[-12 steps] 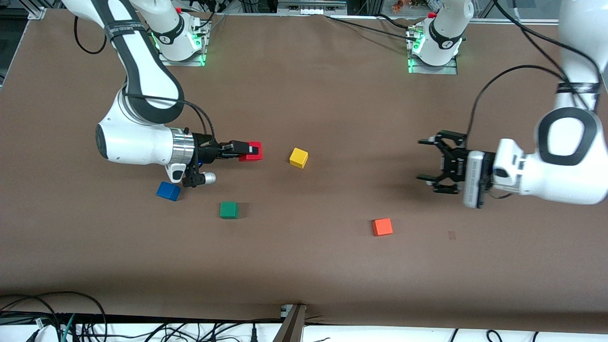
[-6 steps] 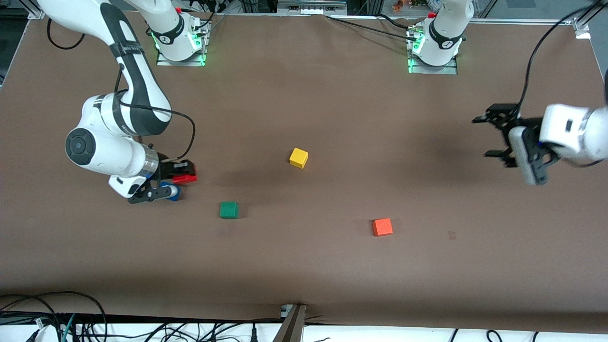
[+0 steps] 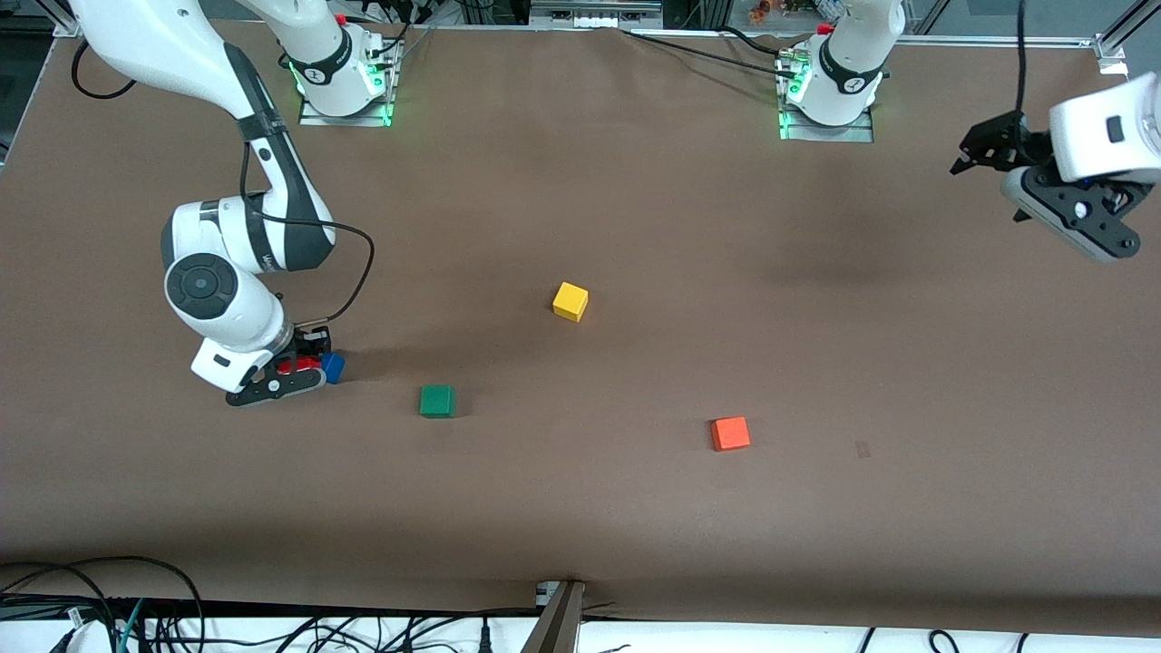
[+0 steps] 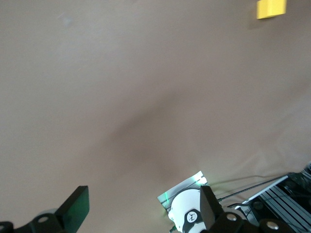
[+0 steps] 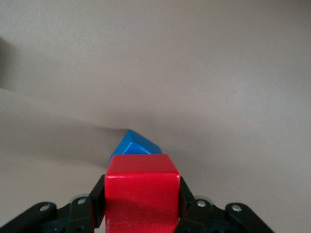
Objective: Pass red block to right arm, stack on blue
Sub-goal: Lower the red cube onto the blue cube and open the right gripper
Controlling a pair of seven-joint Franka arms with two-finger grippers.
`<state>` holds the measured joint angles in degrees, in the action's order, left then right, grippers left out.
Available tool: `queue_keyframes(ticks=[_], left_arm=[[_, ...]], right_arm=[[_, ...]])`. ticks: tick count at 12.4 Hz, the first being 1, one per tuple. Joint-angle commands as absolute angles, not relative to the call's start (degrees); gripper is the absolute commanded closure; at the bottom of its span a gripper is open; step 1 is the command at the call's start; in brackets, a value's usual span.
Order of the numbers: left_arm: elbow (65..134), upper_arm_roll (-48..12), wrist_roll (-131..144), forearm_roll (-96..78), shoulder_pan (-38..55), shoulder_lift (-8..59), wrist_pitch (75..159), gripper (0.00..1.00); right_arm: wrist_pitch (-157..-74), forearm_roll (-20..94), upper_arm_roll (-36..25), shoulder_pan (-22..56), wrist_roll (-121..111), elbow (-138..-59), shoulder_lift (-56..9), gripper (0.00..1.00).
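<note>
Gripping the small deep-red cube (image 5: 141, 191) between closed fingers (image 5: 187, 206), the right arm's slim black gripper (image 3: 299, 363) with the shiny silver wrist band hangs low over the small bright-blue cube (image 3: 333, 366), at the right arm's end of the brown table (image 3: 635, 227); red cube directly above the blue one, whether touching cannot be told. Raised over the left arm's end of the table, well apart from every cube, the left arm's black gripper (image 3: 984, 150) with fingers spread wide (image 4: 75, 208), holding nothing. Resting apart on the table: a yellow cube (image 3: 570, 301) near the middle, a green cube (image 3: 437, 401) nearer the front camera, a lighter orange cube (image 3: 730, 433) toward the left arm's end
</note>
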<state>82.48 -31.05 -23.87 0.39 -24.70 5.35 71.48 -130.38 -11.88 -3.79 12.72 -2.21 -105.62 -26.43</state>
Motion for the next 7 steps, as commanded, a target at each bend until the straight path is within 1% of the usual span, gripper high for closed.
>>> queue_keyframes(ticks=[1,2,3,4,5,6,7], left_arm=[[83.94,-31.82,-20.48,3.16,-24.96,3.17,69.71,0.00],[83.59,-31.38,-18.39,2.73,-25.13,3.25,68.83,0.00],[83.50,-31.12,-16.54,2.55,-25.40,3.25,68.82,0.00],[82.97,-30.94,-15.74,2.37,-25.40,3.34,68.82,0.00],[82.01,-31.02,-15.12,2.29,-25.40,3.51,68.82,0.00],[81.74,-31.11,-14.51,2.11,-25.31,3.69,69.08,0.00],[81.30,-31.46,-14.24,2.20,-25.31,3.52,68.82,0.00]], right_arm=[[-141.37,-13.10,-4.92,12.92,-0.44,-113.44,-24.26,1.00],[-144.55,-13.10,-4.92,12.92,-0.09,-115.38,-24.08,1.00],[-145.71,-13.10,-5.01,12.83,0.09,-116.10,-24.08,1.00],[-145.90,-12.92,-5.27,12.83,0.17,-116.54,-23.91,1.00],[-145.99,-12.83,-5.36,12.83,0.18,-116.54,-23.91,0.97],[-145.99,-12.66,-5.36,12.83,0.52,-116.54,-23.91,0.71],[-145.90,-12.13,-5.36,12.83,2.79,-116.54,-23.91,0.01]])
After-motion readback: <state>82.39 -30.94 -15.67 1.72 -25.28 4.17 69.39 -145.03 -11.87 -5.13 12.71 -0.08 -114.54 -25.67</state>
